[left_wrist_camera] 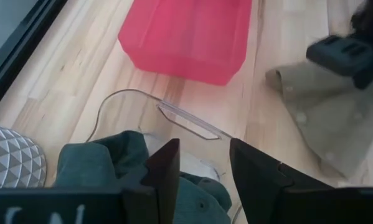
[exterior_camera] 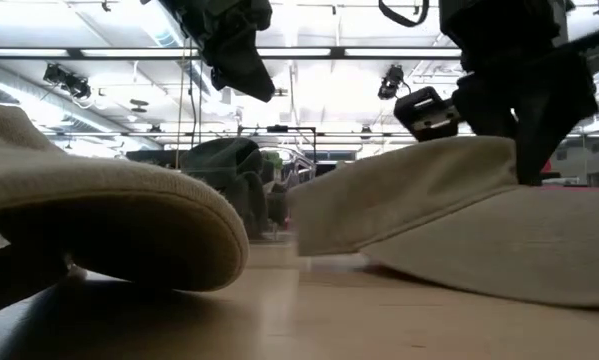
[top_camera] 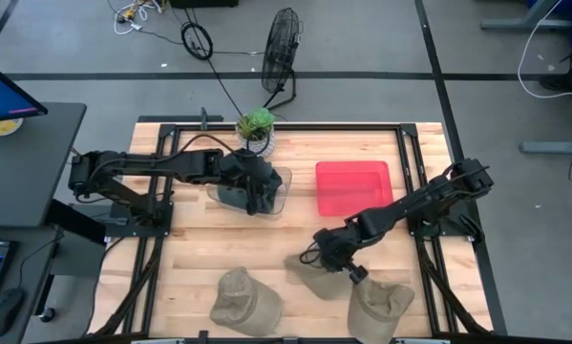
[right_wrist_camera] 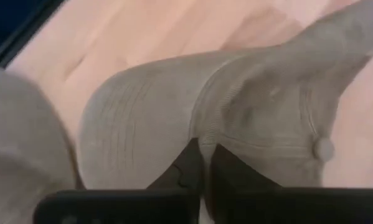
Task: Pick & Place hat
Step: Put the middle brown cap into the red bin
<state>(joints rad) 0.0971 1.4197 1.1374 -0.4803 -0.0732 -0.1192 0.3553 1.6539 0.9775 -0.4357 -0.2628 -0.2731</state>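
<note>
Hat (top_camera: 309,272), tan, middle one of three along the near side of the table (top_camera: 200,253): it lies on the bare wood between the red bin (top_camera: 352,186) and the table's near edge, and my right gripper (top_camera: 348,270) is down on it. In my right wrist view my two fingers (right_wrist_camera: 192,165) are pressed nearly together, with a fold of the cap's fabric (right_wrist_camera: 236,118) pinched between them. The low view shows this cap's brim (exterior_camera: 399,190) raised off the wood beneath my right arm.

Second tan hat (top_camera: 245,301): near edge, on my left-hand side. Third tan hat (top_camera: 379,304): near edge, just beside my right gripper.

My left gripper (top_camera: 260,196) hangs over the clear container (top_camera: 278,186), which holds a dark green hat (left_wrist_camera: 111,158). Its fingers (left_wrist_camera: 167,171) stand apart and grip nothing. A potted plant (top_camera: 257,124) stands just behind that container.
</note>
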